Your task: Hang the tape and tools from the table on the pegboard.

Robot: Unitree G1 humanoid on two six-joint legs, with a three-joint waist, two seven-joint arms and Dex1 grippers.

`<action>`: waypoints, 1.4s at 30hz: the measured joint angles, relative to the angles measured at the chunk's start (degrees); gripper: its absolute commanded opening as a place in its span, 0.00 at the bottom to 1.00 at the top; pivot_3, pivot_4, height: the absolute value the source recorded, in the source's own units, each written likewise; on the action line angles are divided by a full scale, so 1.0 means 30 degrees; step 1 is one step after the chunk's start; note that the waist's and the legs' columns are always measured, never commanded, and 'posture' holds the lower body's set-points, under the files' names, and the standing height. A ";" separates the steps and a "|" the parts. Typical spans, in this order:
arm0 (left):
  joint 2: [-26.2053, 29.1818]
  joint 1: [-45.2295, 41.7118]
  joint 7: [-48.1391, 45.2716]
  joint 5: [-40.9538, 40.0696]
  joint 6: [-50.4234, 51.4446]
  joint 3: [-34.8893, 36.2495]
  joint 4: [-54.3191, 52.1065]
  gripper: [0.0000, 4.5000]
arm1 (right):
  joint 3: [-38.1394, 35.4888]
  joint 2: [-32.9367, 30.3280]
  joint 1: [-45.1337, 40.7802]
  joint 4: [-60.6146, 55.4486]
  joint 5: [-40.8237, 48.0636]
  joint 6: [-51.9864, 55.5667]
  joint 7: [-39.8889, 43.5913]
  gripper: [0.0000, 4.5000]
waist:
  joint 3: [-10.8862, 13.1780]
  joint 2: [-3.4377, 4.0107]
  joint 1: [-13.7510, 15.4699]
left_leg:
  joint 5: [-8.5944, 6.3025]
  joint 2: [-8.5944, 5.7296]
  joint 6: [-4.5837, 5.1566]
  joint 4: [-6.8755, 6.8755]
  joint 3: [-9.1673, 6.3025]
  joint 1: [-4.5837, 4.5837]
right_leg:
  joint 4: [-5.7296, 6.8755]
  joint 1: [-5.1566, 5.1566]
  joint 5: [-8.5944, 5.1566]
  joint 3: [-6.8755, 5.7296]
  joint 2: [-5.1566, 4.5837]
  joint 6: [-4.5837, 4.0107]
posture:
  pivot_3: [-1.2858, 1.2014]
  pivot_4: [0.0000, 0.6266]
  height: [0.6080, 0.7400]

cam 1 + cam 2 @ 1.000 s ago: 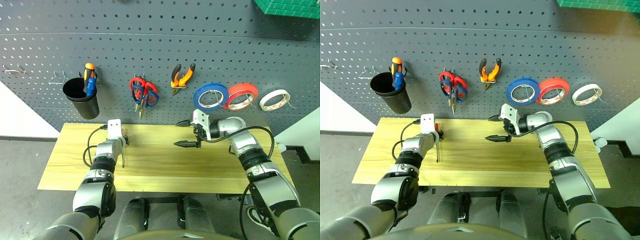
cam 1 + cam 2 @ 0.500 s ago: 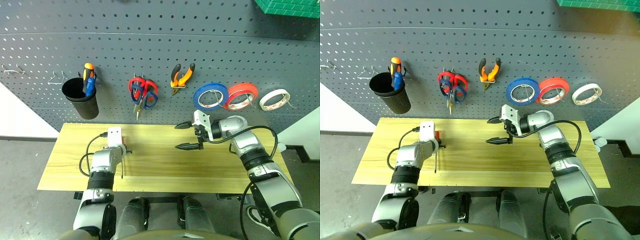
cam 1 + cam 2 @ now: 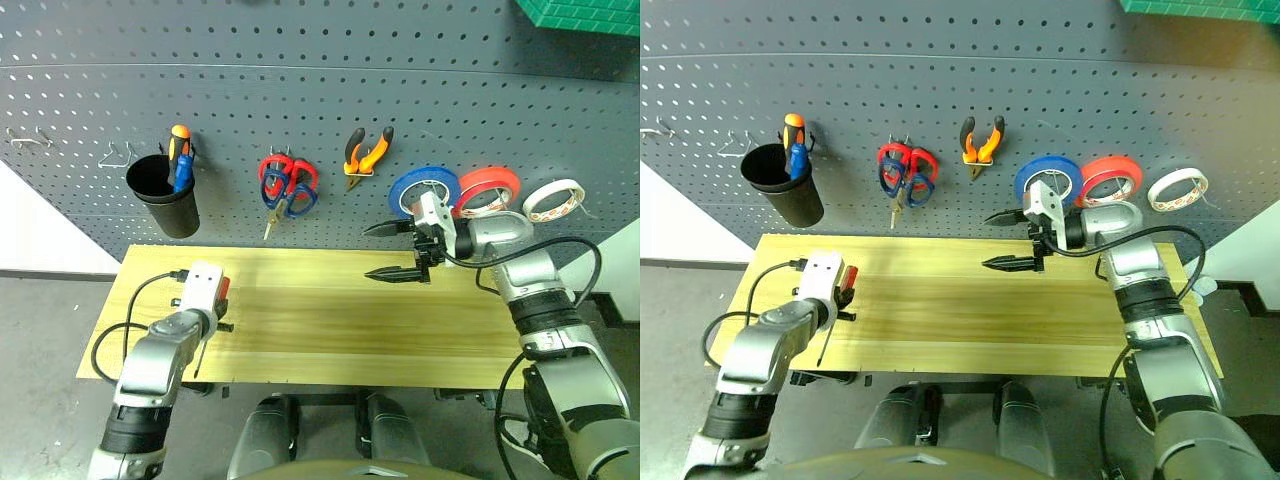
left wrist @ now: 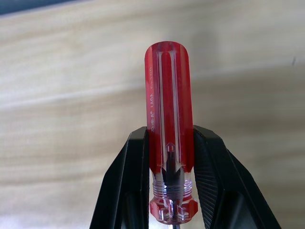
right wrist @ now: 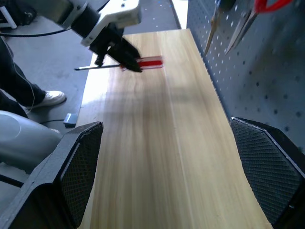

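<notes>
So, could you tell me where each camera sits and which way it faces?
Head views: forward and down over both arms at the table and pegboard.
Left wrist: along the left gripper, shut on the red-handled screwdriver.
Right wrist: along the open right gripper, down the table.
Shared: the right wrist view also shows the left gripper and screwdriver.

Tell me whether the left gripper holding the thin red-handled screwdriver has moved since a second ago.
Yes. The left gripper with the red-handled screwdriver has risen and moved to the left over the wooden table.
</notes>
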 measured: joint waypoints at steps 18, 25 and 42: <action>0.0863 0.3330 -0.1803 0.0410 -0.8251 0.1053 -0.3753 0.20 | -0.1787 -0.2419 0.1285 -0.6957 0.3520 0.4078 -0.0076 1.00 | -0.0562 0.0019 0.0043 | 0.0073 0.0003 0.0021 0.0067 0.0025 -0.0108 | 0.0009 -0.0073 0.0026 -0.0014 0.0092 -0.0019 | 0.57 0.07 1.00; 0.0541 0.4096 -0.2353 -0.0011 -1.1768 0.2245 -0.4910 0.20 | -0.2515 -0.2894 0.1474 -0.8435 0.5047 0.5592 -0.0671 1.00 | -0.1093 -0.0008 0.0123 | 0.0075 0.0036 0.0026 0.0085 0.0045 -0.0017 | 0.0009 0.0021 0.0027 -0.0006 0.0155 -0.0027 | 0.58 0.04 1.00; 0.0993 -0.1307 -0.1682 -0.1580 -1.3048 0.5067 -0.4672 0.20 | -0.2778 -0.2810 -0.0302 -0.8450 0.6493 0.6908 -0.1414 1.00 | -0.1814 0.0011 0.0974 | 0.0095 0.0080 -0.0007 0.0100 0.0047 0.0140 | -0.0116 0.0276 0.0087 -0.0114 0.0254 -0.0076 | 0.58 0.00 1.00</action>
